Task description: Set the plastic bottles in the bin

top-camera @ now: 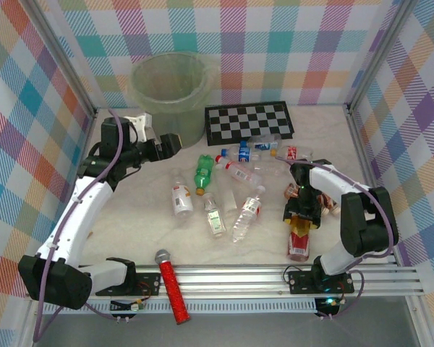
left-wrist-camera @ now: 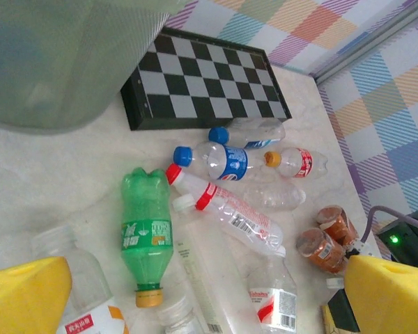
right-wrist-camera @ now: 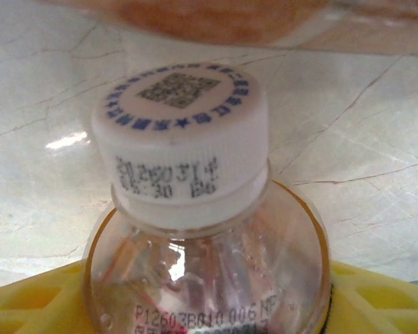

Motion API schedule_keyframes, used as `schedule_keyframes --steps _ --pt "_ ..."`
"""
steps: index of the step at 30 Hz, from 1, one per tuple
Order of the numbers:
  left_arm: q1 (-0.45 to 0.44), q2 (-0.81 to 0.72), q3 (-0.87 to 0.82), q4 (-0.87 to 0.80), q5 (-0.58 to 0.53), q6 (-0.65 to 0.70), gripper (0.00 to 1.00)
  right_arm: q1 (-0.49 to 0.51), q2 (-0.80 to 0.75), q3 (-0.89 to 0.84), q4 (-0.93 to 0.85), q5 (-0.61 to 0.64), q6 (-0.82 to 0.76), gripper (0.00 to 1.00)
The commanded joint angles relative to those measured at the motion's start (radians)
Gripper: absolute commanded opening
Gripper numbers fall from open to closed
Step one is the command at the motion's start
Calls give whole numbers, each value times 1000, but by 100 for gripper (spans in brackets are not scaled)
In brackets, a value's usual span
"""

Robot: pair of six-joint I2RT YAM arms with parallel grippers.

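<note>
One amber bottle [top-camera: 299, 246] is flanked by the right gripper [top-camera: 301, 223] fingers [right-wrist-camera: 35, 303], well apart from the bin [top-camera: 170, 90]; whether it is clamped cannot be told. The left gripper [top-camera: 172, 143] is spread wide beside the bin. Roughly a dozen bottles [top-camera: 204, 172] are counted, and one bin.

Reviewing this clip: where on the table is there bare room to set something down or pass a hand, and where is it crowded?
Free: near-left tabletop between left arm, white-labelled bottle and microphone; far-right corner beside the chequered board. Crowded: the middle, from the board past the green bottle to the right hand at the amber bottle.
</note>
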Motion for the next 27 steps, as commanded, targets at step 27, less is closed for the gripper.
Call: schedule_keyframes --steps 27 --pt "-419 85 -9 73 59 108 100 105 -255 294 576 -679 336 60"
